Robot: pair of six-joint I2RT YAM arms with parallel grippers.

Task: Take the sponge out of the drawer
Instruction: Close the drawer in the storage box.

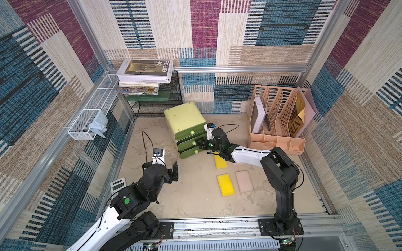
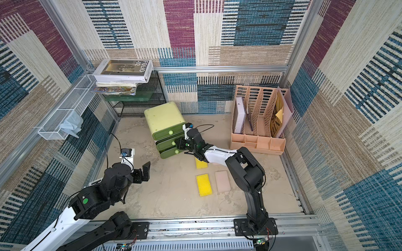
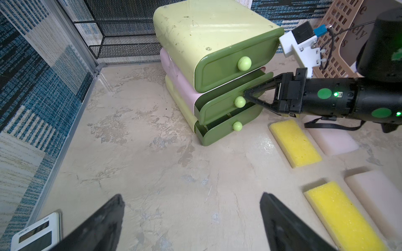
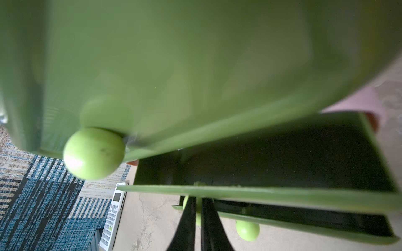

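A light green drawer unit (image 1: pixel 185 117) (image 2: pixel 163 117) (image 3: pixel 213 32) with three dark green drawers stands at the back middle of the table. Its middle drawer (image 3: pixel 217 108) (image 4: pixel 261 193) is pulled out a little, and what shows of its inside is dark. The sponge is hidden. My right gripper (image 1: pixel 199 143) (image 2: pixel 179 143) (image 3: pixel 247 97) (image 4: pixel 198 208) is shut on the middle drawer's pale green knob (image 3: pixel 240 101) (image 4: pixel 198 215). My left gripper (image 1: pixel 175 171) (image 2: pixel 146 171) (image 3: pixel 192 200) hangs open over bare table, front left of the unit, holding nothing.
Two yellow foam pads (image 1: pixel 220 160) (image 1: pixel 226 184) and two pink ones (image 1: pixel 244 181) lie on the table under and beside the right arm. A calculator (image 1: pixel 117 185) lies front left. A peach file organizer (image 1: pixel 276 121) stands back right. Books (image 1: pixel 143 71) top a black wire shelf back left.
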